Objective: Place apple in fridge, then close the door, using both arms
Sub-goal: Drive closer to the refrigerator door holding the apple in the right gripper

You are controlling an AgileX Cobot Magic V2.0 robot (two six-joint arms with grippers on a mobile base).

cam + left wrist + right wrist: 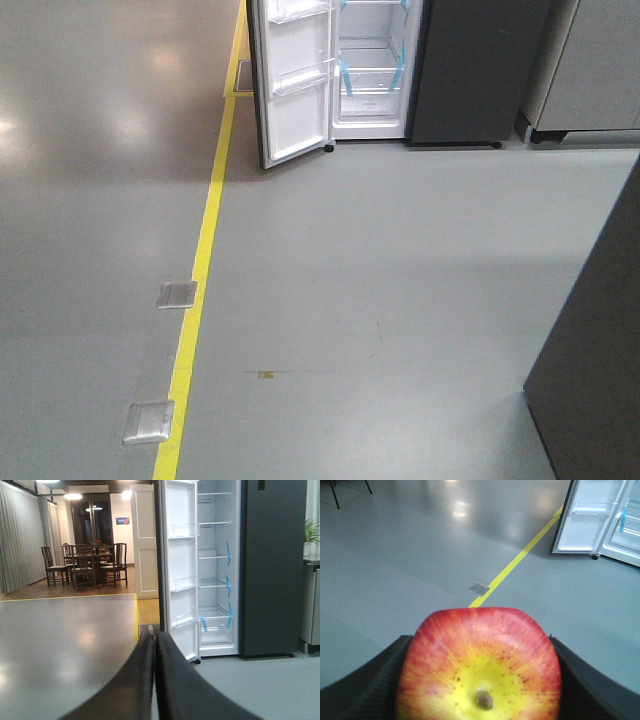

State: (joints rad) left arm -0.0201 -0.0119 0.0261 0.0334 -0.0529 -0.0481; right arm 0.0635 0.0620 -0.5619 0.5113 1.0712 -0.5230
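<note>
The right gripper is clenched on the apple, its black fingers pressing the fruit's flanks with the stem end facing the lens. The left gripper is pressed closed on nothing, its fingers meeting in a thin seam. The fridge stands well apart across grey floor, its door swung wide. The risks, as I judge them: the apple is round and smooth, so a jolt while the base rolls forward could twist it out of a two-sided pinch. An approach too far left could clip the open door's edge or its clear bins. Swinging the door before the right arm is out would trap that arm. Only the right wrist view shows the apple. The left wrist view alone shows the tall run of shelves marked with blue tape. The front view catches just the fridge's lower part, yet it lays out the yellow line and floor plates on the way there, with neither gripper in sight.
</note>
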